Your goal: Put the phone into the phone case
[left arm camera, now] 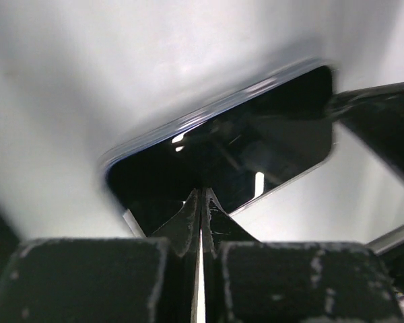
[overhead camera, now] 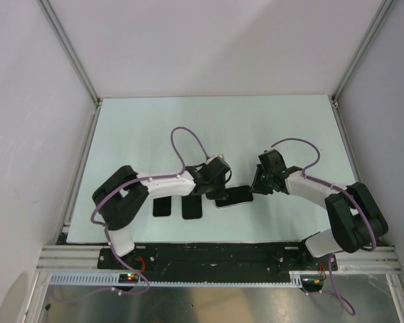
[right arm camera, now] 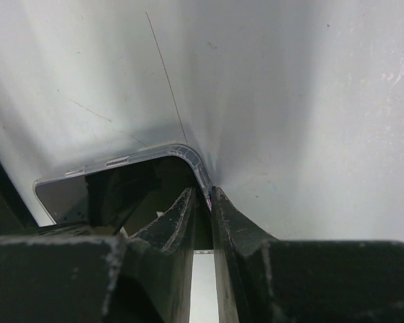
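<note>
Pale matte table (overhead camera: 188,128) fills the overhead view between white walls, and you have both arms bent inward toward its near middle. The phone (overhead camera: 232,196) lies flat there, a glossy black slab with a pale edge. Your left gripper (overhead camera: 212,190) meets its left end and your right gripper (overhead camera: 256,185) its right end, each elbow folded out to its own side. Just left of the phone, a dark flat piece (overhead camera: 162,206) and a second dark piece (overhead camera: 192,208) lie side by side on the table.

From the left wrist you see the phone (left arm camera: 256,148) as a mirror-black screen, with the clear phone case (left arm camera: 188,121) as a bright rim along its far side. Your left gripper (left arm camera: 202,195) is closed tight and empty, its tips together on the screen close to the near edge.

From the right wrist, the phone case (right arm camera: 185,151) curves round a corner of the dark phone (right arm camera: 121,188), so the phone sits inside the rim at that corner. Your right gripper (right arm camera: 205,195) has its fingers nearly together. They seem to pinch the case's rim between them, though the contact is in shadow.
</note>
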You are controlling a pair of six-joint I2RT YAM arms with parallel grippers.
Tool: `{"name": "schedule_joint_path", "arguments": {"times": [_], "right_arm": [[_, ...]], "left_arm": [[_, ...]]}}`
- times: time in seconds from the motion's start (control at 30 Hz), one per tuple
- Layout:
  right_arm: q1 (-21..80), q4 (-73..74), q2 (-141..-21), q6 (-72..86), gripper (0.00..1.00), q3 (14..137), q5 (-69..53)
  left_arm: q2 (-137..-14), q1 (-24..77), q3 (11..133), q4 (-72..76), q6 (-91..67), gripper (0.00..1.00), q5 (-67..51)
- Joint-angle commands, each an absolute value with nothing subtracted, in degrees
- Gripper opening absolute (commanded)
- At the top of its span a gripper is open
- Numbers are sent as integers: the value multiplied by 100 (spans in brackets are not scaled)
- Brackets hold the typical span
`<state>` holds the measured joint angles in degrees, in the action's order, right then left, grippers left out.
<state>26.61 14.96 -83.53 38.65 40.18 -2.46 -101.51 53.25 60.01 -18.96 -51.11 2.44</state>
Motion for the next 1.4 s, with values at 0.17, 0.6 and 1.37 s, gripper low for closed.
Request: {"name": "schedule_joint_path", "arguments": {"times": [0.17,0.6,1.37], "right_arm": [[2789,1424,-8508,3818,19,3944,-322],[2778,1522,-8299,3799,19,3950,-301],[2826,1567,-8299,3776,20,3976,-273]], "left_arm": [[-10697,5388,5830,-1492,-5102,0,250],[-9340,4939,5915,-1844,-4681,15,749],[-10034,4912,6010,-2071,-4674,12,846]]}}
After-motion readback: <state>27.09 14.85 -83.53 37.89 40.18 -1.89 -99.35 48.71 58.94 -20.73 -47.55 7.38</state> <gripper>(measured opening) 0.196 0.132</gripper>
